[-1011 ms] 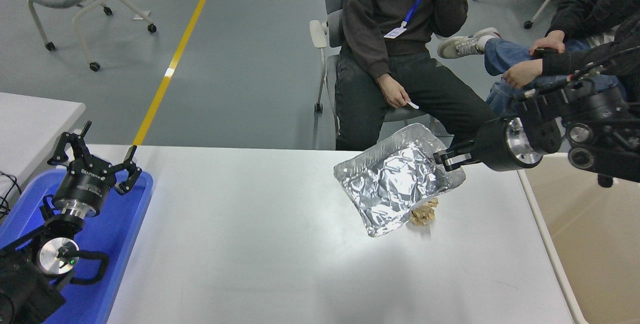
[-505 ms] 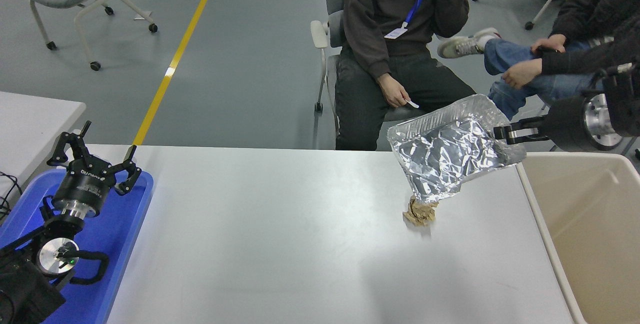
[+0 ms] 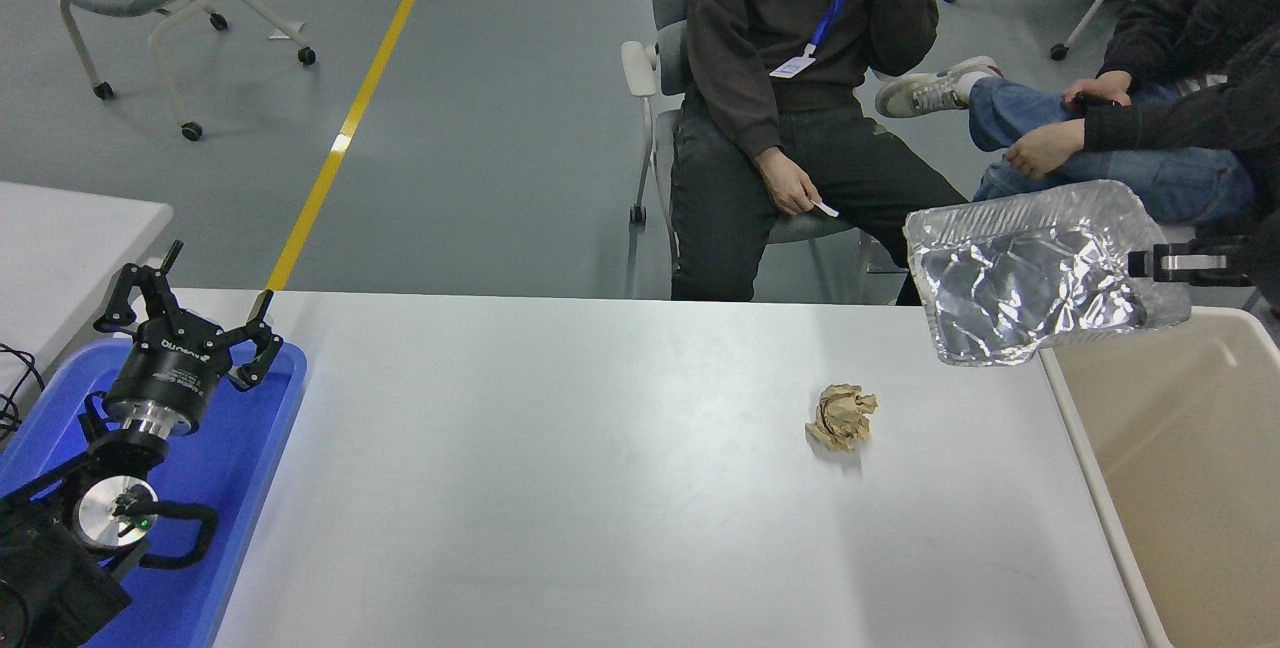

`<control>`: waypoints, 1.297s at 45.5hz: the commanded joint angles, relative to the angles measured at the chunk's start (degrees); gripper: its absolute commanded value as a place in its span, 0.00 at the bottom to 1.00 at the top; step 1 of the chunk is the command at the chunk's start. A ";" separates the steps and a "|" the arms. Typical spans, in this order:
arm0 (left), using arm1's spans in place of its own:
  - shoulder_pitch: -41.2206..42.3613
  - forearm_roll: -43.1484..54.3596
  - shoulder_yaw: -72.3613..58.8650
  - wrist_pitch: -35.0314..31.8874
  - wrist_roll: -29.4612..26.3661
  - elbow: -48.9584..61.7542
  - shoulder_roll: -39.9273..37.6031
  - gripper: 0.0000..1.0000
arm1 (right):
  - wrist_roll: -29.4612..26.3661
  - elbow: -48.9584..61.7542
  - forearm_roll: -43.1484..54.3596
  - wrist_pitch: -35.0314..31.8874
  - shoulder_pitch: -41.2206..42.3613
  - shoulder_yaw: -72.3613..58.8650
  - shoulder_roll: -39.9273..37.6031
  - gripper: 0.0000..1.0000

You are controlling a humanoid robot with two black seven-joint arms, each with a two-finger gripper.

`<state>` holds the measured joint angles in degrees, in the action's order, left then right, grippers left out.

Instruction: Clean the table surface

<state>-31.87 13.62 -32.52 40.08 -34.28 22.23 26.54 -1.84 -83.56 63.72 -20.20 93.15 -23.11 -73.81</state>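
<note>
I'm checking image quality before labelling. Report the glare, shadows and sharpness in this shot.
Head view: the crumpled foil tray, pinched by the right gripper, throws bright specular highlights; a soft sheen lies across the table surface; the crumpled brown paper ball casts only a faint shadow toward the camera; the left gripper, parked over the blue tray, is in sharp focus.

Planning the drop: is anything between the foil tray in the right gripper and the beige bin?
Nothing visible. The right gripper holds the foil tray tilted above the beige bin's far left corner; the crumpled paper lies aside on the table surface.
</note>
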 commanded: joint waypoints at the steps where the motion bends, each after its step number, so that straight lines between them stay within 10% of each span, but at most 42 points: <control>1: 0.05 0.00 0.00 -0.09 0.00 0.00 0.00 1.00 | 1.48 8.05 -0.62 1.39 -4.03 0.17 -2.74 0.00; 59: -0.03 0.00 0.00 0.00 0.00 0.00 0.00 1.00 | 6.06 57.26 -32.78 15.46 -50.70 8.78 20.80 0.00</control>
<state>-31.86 13.61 -32.51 40.06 -34.28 22.24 26.55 4.10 -38.04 34.10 -5.47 52.58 -19.72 -60.53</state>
